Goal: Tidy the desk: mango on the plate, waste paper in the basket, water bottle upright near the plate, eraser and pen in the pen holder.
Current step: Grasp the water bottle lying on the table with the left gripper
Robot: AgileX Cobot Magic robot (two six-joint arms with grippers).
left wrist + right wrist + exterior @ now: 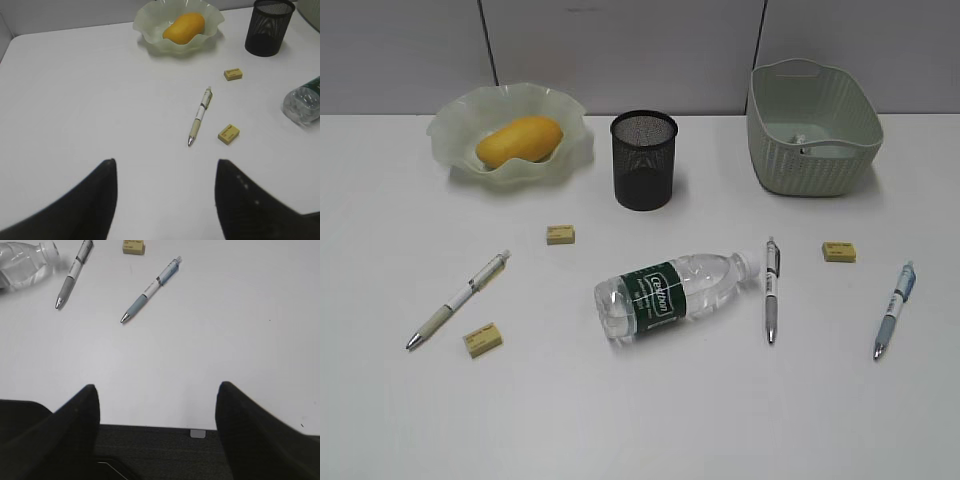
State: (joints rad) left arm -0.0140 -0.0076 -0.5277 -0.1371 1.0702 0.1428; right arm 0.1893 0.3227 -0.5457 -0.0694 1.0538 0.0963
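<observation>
Lying on the desk (640, 420), left to right:
Plate (455, 150): sitting at the back left, holding the mango (518, 140) inside it.
Left pen (460, 298): lying at a slant, tip pointing toward the front left; in the left wrist view it is resting well ahead of the fingers.
Front eraser (483, 340): sitting just right of that pen's tip end.
Second eraser (560, 234): lying between the plate and the bottle.
Left gripper (165, 195): hovering over bare desk, fingers (102, 200) standing apart, gripping nothing.
Pen holder (643, 160): standing upright at the back centre.
Water bottle (675, 295): lying on its side, cap pointing right.
Middle pen (771, 290): lying just beside the bottle's cap, tip pointing forward.
Third eraser (839, 251): resting between the middle pen and the blue pen (894, 310).
Basket (815, 160): standing at the back right, a small pale scrap showing inside.
Right gripper (157, 430): hanging over the desk's front edge, fingers (80, 425) spread wide, holding nothing; the blue pen is lying well ahead of them.
</observation>
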